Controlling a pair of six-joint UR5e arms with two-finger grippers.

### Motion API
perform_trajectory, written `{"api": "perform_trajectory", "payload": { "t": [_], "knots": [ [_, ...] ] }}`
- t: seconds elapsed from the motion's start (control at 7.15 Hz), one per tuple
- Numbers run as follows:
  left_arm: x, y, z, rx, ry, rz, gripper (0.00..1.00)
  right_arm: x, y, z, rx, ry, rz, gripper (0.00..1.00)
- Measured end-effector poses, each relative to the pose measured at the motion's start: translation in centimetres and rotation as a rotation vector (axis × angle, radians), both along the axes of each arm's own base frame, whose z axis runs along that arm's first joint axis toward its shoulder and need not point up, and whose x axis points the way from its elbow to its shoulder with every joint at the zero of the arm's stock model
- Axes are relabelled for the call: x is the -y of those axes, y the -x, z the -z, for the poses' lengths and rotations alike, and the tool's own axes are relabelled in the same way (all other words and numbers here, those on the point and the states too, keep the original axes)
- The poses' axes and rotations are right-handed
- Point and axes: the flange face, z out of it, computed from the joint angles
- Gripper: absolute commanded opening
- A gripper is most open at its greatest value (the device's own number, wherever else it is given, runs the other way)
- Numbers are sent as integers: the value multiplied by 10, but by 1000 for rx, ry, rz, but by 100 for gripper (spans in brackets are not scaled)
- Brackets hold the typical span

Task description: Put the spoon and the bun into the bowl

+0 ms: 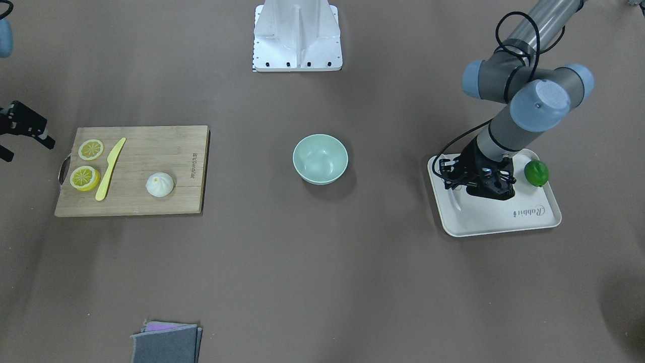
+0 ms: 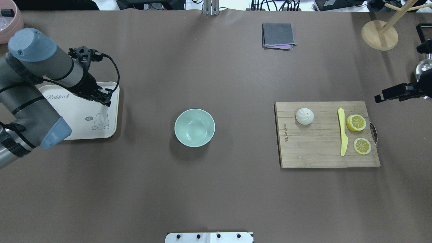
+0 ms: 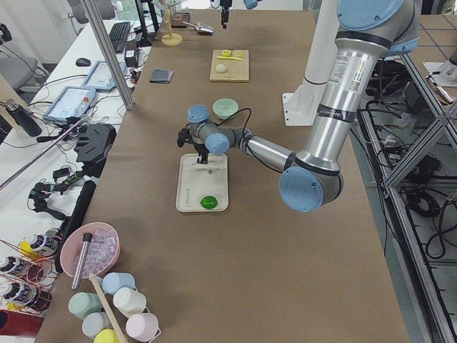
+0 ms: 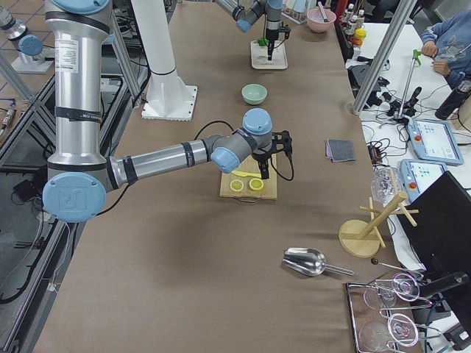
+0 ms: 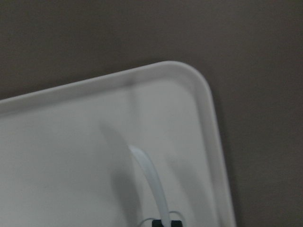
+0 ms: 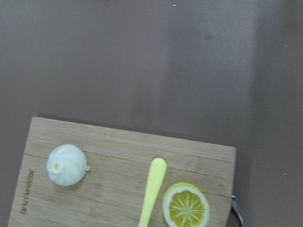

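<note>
The white spoon (image 5: pixel 149 175) is over the white tray (image 1: pixel 504 217) near its corner; its handle runs in between the fingertips at the bottom of the left wrist view. My left gripper (image 1: pixel 473 177) is low over the tray and shut on the spoon. The mint-green bowl (image 1: pixel 320 159) stands empty at the table's middle, also in the overhead view (image 2: pixel 194 127). The white bun (image 1: pixel 159 184) sits on the wooden cutting board (image 1: pixel 151 166); the right wrist view shows it (image 6: pixel 66 164) too. My right gripper (image 1: pixel 25 146) hovers open beside the board's handle end, apart from the bun.
A yellow plastic knife (image 1: pixel 110 169) and two lemon slices (image 1: pixel 90 149) lie on the board. A green lime (image 1: pixel 536 173) sits on the tray. A folded grey cloth (image 2: pixel 278 35) and a wooden stand (image 2: pixel 379 34) are at the far edge. The robot base (image 1: pixel 297 35) is behind the bowl.
</note>
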Motion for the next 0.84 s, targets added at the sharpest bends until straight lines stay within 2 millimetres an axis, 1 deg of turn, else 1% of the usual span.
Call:
{"api": "perform_trajectory", "payload": {
  "t": [0.14, 0.28, 0.42, 0.56, 0.7, 0.84],
  "knots": [
    [-3, -25, 44, -49, 29, 18, 0, -1, 29, 16, -6, 11, -17, 99],
    [-13, -54, 81, -87, 56, 23, 0, -4, 58, 26, -16, 14, -27, 98],
    [-25, -82, 112, -113, 79, 29, 0, -7, 83, 33, -30, 5, -27, 97],
    [-36, -109, 133, -124, 89, 34, 0, -10, 105, 37, -44, -7, -24, 96],
    [-41, -128, 147, -128, 91, 38, 0, -11, 126, 42, -53, -12, -25, 94],
    [-43, -140, 156, -131, 91, 41, 0, -12, 145, 45, -58, -13, -26, 94]
  ]
}}
